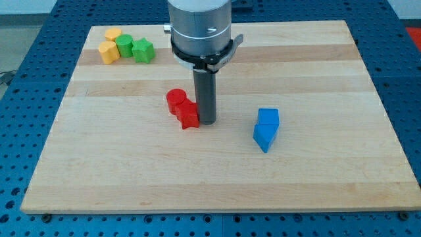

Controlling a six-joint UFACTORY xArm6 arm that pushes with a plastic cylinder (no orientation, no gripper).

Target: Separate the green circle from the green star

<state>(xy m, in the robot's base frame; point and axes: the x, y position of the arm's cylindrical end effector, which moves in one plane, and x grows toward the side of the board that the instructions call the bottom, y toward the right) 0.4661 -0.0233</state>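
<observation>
The green circle (123,45) and the green star (142,50) sit touching each other near the view's top left of the wooden board (316,184). My tip (206,122) rests near the board's middle, well below and to the right of both green blocks. It stands right beside a red block (188,115), on that block's right side.
Two yellow blocks (109,51) (113,34) touch the green circle's left side. A red cylinder (175,100) sits against the other red block. Two blue blocks (268,118) (264,136) lie together right of my tip. The arm's grey body (199,26) hangs over the board's top middle.
</observation>
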